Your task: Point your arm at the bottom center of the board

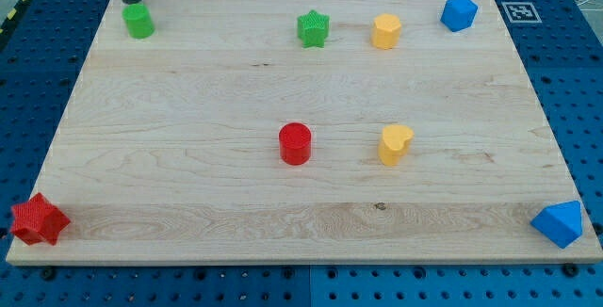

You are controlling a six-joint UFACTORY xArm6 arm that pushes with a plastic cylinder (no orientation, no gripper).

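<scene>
— Where does your rod stand in the camera view?

— My tip (131,1) is at the view's top left corner of the pale wooden board (188,203), right at the top edge of the green plastic block (138,21), touching it or nearly so. I carry no pincer, only this straight dark rod, so there is nothing to clench or release.

— And the bottom centre of the board?

— That stretch lies along the view's bottom edge, well apart from my tip. The nearest piece to it is the red plastic cylinder (295,143), which sits above it near mid-board, with the yellow heart-shaped block (396,144) to its right.

— What holds the edges?

— The red star-shaped block (39,220) sits on the bottom left corner, overhanging the rim. The blue angular block (560,223) sits at the bottom right corner. Along the top run the green star-shaped block (313,29), the yellow rounded block (385,31) and the blue faceted block (459,12) near the top right corner.

— Room to move?

— Bare wood runs from the green block down the left half to the bottom edge, between the two corner blocks.
</scene>
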